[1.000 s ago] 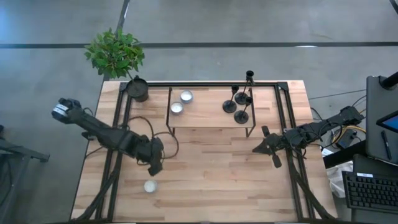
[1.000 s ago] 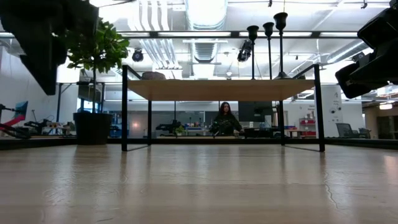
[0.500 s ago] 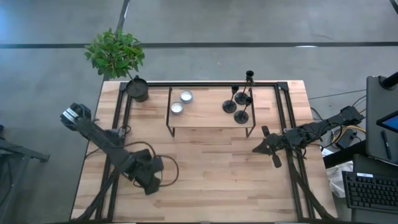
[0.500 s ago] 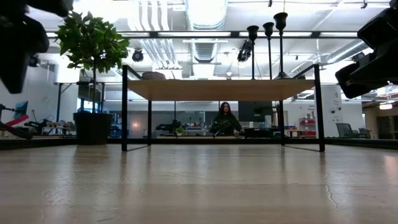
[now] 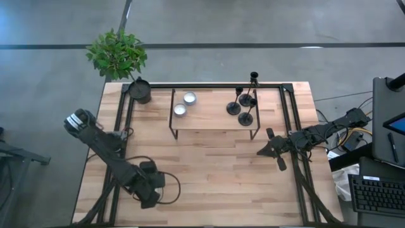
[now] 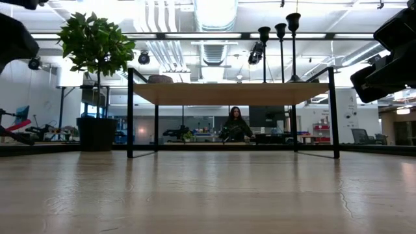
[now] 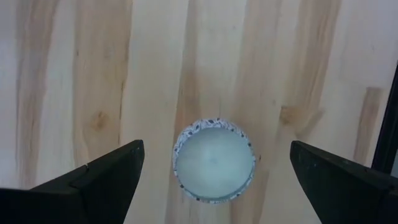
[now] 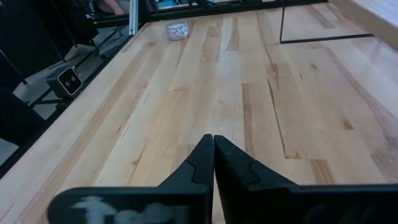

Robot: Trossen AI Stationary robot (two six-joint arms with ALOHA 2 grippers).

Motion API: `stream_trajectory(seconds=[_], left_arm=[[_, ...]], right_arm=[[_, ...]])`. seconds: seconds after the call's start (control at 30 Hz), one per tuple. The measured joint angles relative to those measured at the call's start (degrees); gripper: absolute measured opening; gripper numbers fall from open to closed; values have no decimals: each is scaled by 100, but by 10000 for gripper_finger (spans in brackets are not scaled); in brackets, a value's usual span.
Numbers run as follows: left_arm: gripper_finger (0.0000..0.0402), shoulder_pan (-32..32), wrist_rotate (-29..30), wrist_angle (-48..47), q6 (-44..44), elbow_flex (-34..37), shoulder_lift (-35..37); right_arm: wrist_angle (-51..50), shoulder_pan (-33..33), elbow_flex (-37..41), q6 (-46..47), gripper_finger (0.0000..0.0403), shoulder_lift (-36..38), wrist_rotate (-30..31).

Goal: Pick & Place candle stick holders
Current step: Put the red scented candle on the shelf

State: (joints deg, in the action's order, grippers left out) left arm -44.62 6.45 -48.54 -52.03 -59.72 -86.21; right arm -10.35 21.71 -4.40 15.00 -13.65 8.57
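Note:
Three black candle stick holders point(image 5: 243, 104) stand on their round bases at the right end of a small raised wooden shelf point(image 5: 212, 120). Their stems show in the low view point(image 6: 281, 52). My left gripper point(image 5: 149, 193) is open at the table's near left, pointing down over a small white candle in a speckled cup point(image 7: 214, 165), which rests on the table. In the left wrist view point(image 7: 217, 149) the fingers stand on either side of the cup, apart from it. My right gripper point(image 5: 269, 149) is shut and empty at the table's right, also seen in its wrist view point(image 8: 214, 149).
Two more small white candles point(image 5: 185, 104) sit on the shelf's left end. A black pot with a green plant point(image 5: 140, 90) stands at the far left corner. A black metal frame point(image 5: 209, 85) runs along the table's sides. A person point(image 6: 235, 123) sits beyond the table.
My left gripper has gone toward the table's near edge and now stands over the white candle at the near left, hiding it in the high view. The candle, the holders and my right arm have kept still.

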Motion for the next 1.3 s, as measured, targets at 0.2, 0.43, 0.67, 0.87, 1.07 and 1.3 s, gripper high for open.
stream_trajectory(seconds=[0.2,0.43,0.67,0.87,1.07,1.3], left_arm=[[399,-24,-309,-1,66,7,-208],[399,-28,-419,53,-53,8,-307],[400,-26,-624,121,-292,7,-269],[400,-28,-812,250,-411,7,-269],[400,-26,-846,362,-438,13,-267],[400,-24,-546,153,-535,28,-263]], right_arm=[[0,0,0,0,8,0,1],[0,0,0,0,8,0,1],[2,0,0,0,8,0,1],[1,0,0,0,8,0,0],[0,0,0,0,8,0,1],[0,0,0,0,8,0,0]])
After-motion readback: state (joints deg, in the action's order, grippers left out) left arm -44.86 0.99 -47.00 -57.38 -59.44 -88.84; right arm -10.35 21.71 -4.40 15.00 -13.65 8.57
